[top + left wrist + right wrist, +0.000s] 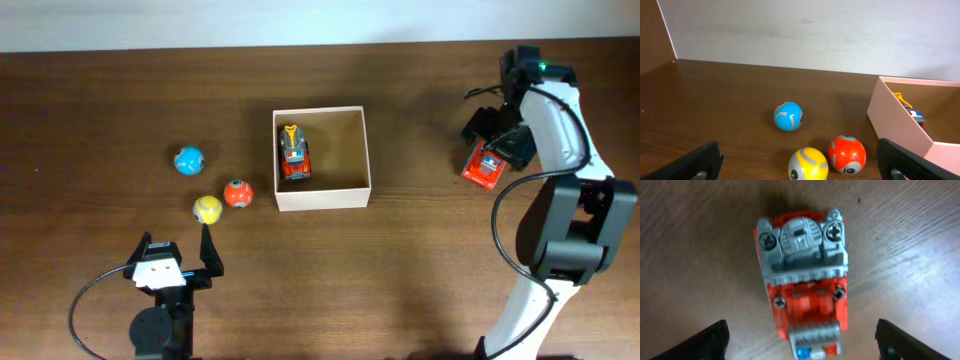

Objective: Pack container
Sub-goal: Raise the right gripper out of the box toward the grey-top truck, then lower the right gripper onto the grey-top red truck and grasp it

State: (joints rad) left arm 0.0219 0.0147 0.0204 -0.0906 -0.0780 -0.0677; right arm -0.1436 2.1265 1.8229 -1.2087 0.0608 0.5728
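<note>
The container (pixel 355 190) is a square cream-white box at the table's middle, with a red and yellow toy car (pixel 293 155) in its left part. Its pinkish wall (pixel 897 120) shows in the left wrist view. A second red toy car (pixel 484 167) lies on the table at the right. My right gripper (pixel 497 140) is open directly above this car (pixel 802 275), its fingers on either side and apart from it. My left gripper (pixel 178 258) is open and empty at the front left, just in front of the yellow ball (pixel 207 209).
A blue ball (pixel 188 160), a yellow ball (pixel 808 164) and an orange-red ball (pixel 237 193) lie left of the box. In the left wrist view the blue ball (pixel 788 116) is farther off and the orange-red ball (pixel 846 154) is near the box wall.
</note>
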